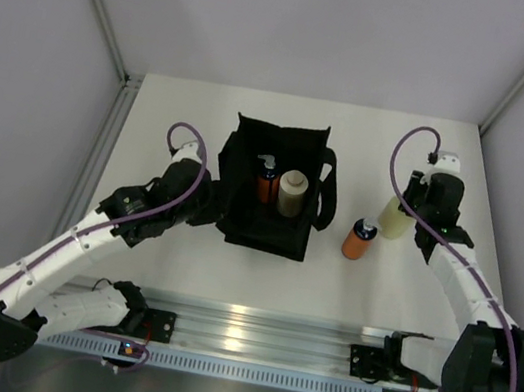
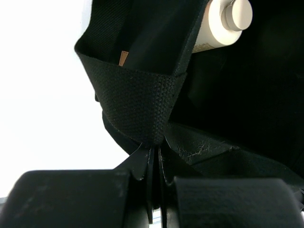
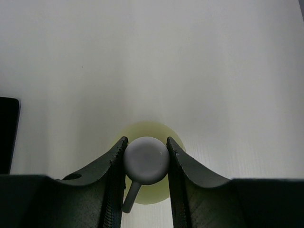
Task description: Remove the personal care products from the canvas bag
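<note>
The black canvas bag stands open mid-table with an orange bottle and a beige cylinder upright inside. My left gripper is shut on the bag's left wall; in the left wrist view black fabric runs into my closed jaws, and the beige bottle shows above. A second orange bottle stands on the table right of the bag. My right gripper is shut on the white pump top of the yellow-green bottle, held upright over the table.
Grey walls and frame posts close in the white table at both sides and the back. An aluminium rail with the arm bases runs along the near edge. A bag strap droops over the bag's right side.
</note>
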